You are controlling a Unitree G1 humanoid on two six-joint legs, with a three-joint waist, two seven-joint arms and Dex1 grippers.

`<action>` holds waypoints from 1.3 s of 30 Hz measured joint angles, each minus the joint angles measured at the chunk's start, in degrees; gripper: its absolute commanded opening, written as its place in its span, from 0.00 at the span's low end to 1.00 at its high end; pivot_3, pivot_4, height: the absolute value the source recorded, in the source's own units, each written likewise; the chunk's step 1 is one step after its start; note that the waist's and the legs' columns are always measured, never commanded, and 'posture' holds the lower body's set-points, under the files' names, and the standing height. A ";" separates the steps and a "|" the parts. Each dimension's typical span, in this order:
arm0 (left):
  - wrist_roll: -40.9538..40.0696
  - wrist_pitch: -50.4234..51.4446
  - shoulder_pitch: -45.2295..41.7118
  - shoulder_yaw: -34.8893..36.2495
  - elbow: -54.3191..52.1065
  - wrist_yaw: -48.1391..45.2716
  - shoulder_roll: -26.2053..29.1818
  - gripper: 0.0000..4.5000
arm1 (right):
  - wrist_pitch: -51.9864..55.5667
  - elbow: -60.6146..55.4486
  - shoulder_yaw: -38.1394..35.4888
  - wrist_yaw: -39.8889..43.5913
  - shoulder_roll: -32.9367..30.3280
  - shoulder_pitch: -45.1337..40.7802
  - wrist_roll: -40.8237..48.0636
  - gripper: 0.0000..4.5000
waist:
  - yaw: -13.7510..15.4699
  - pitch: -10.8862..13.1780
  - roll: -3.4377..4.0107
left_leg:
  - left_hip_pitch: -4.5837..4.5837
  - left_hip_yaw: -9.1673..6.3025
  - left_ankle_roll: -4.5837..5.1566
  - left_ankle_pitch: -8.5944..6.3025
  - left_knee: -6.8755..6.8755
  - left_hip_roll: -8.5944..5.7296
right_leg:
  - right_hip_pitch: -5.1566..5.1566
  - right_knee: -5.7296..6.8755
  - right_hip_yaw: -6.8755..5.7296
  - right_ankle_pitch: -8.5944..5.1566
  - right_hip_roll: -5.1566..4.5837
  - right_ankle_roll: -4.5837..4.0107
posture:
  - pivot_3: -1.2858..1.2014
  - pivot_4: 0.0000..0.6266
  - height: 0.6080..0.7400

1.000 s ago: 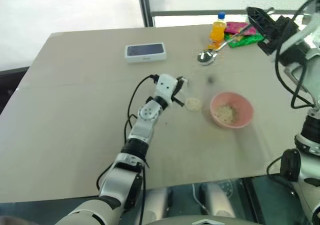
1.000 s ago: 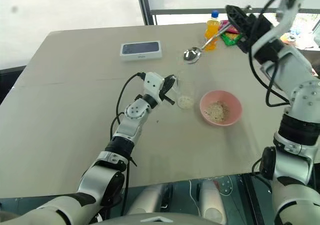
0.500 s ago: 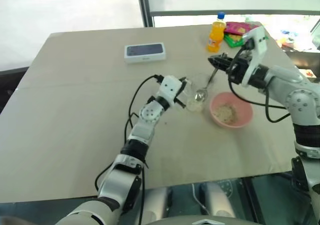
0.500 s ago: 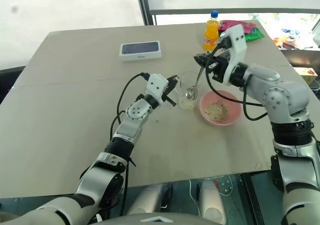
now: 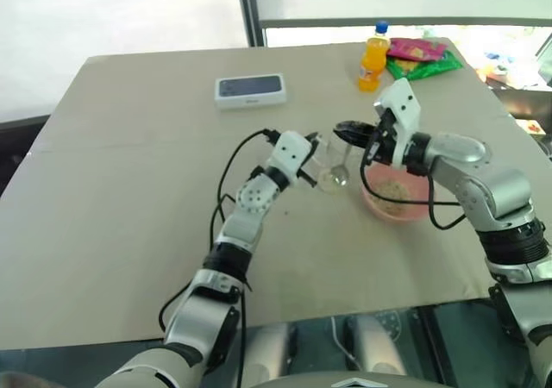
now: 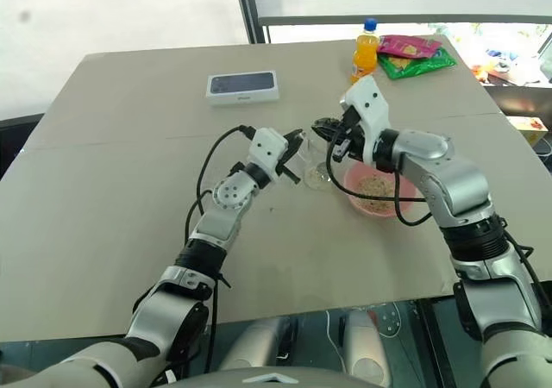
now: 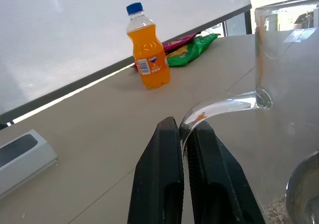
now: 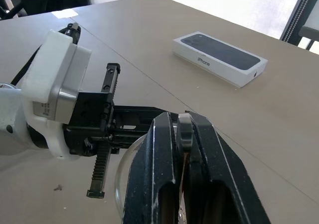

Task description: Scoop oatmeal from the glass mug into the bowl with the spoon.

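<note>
Beige tabletop [image 5: 129, 190] carries, beside the round pink bowl [image 5: 379, 205] already holding oat flakes [image 5: 395, 191], a clear glass mug [image 5: 332, 159] whose handle the left end effector [image 7: 185, 134] pinches, while the right end effector [image 8: 182, 129], clamped on the slim silver spoon [image 5: 336, 178], dips it for another scoop.

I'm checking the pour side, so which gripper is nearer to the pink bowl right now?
Right. The right gripper holds the spoon just beside the bowl's left rim. The left gripper is farther off, shut on the glass mug's handle, with the mug between it and the bowl.
</note>
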 measured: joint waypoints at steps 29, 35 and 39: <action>0.51 -2.52 2.18 -1.72 -1.89 0.55 -0.88 0.01 | 47.20 16.41 -47.68 -36.22 16.82 -9.99 26.02 0.00 | -0.17 -0.15 -0.01 | 0.08 0.04 0.21 -0.12 -0.02 -0.01 | 0.00 0.16 0.09 0.01 -0.02 -0.02 | 0.52 0.24 1.00; 1.76 -5.15 2.20 -1.90 -0.38 2.57 -0.82 0.01 | 49.23 16.61 -52.22 -39.62 16.44 -11.21 29.07 0.00 | -0.19 -0.14 -0.01 | 0.08 0.05 0.23 -0.13 -0.02 -0.01 | -0.01 0.18 0.10 0.01 -0.02 -0.02 | 0.52 0.24 1.00; 3.76 -7.80 2.22 -1.99 0.69 5.13 -0.68 0.01 | 50.22 16.60 -55.67 -42.93 16.41 -11.98 31.90 0.00 | -0.18 -0.14 -0.01 | 0.08 0.05 0.24 -0.14 -0.02 -0.01 | -0.01 0.19 0.10 0.01 -0.03 -0.02 | 0.52 0.24 1.00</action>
